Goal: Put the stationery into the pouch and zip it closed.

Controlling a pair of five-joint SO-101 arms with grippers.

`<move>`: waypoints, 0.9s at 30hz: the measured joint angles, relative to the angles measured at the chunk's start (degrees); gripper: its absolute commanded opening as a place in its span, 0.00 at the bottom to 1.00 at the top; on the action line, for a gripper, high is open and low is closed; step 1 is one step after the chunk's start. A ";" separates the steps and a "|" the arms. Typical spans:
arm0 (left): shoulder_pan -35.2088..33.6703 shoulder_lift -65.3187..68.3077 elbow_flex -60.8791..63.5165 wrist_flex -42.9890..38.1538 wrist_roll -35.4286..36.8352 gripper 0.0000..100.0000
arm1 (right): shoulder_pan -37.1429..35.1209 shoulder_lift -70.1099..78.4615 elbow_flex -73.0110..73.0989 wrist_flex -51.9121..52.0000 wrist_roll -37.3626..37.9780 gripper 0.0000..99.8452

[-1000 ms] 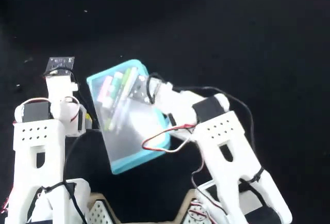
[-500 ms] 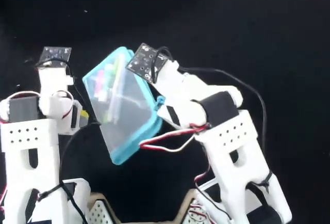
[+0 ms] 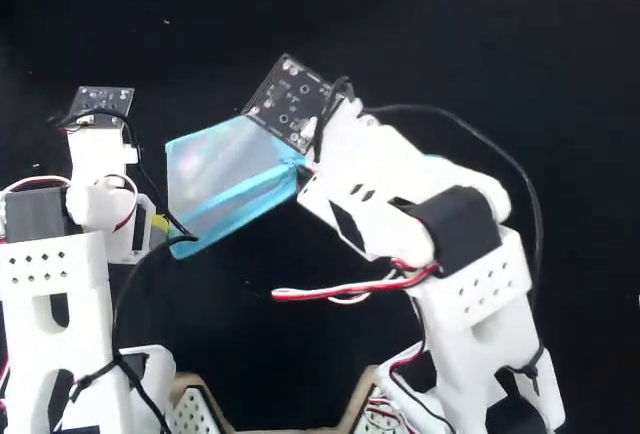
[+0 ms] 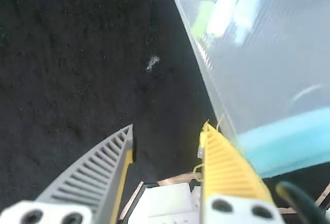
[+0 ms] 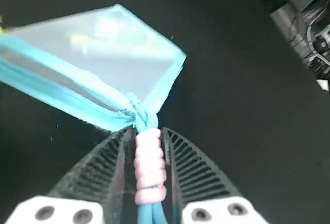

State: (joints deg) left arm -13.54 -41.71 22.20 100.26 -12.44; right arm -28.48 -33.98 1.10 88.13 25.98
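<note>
The clear pouch (image 3: 228,180) with a turquoise border hangs tilted above the black table, one low corner by the left arm. My right gripper (image 3: 298,168) is shut on its pink-and-blue zipper cord (image 5: 149,168), with the pouch (image 5: 98,53) hanging from the knot just past the fingertips of the gripper (image 5: 146,131). Pens and markers (image 4: 221,7) show blurred through the clear side of the pouch (image 4: 268,53). My left gripper (image 4: 166,133) is open beside the pouch's lower edge, its yellow finger (image 4: 224,167) close against the turquoise rim and nothing between the fingers.
The black table (image 3: 480,74) stretches bare to the back and right. Both white arm bases (image 3: 60,304) stand at the near edge, with red and white cables (image 3: 340,289) looping under the right arm.
The right arm has risen and swung back, pulling the pouch off the table by its cord so that it now hangs tilted on edge. The left arm has shifted slightly left.
</note>
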 measured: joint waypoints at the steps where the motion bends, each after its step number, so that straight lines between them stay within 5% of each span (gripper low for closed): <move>1: 0.00 0.00 0.00 0.00 0.00 0.21 | 0.00 0.00 -0.97 0.00 -0.62 0.01; 17: 0.26 -27.16 -0.09 0.44 0.00 0.21 | 0.00 0.00 -5.71 0.00 -2.73 0.01; 27: 13.71 -31.65 5.98 -5.54 -0.09 0.21 | -1.76 0.00 -5.71 -0.88 -3.08 0.01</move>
State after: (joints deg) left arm 0.18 -73.36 28.18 94.73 -12.53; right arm -30.24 -33.98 -4.62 87.25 22.90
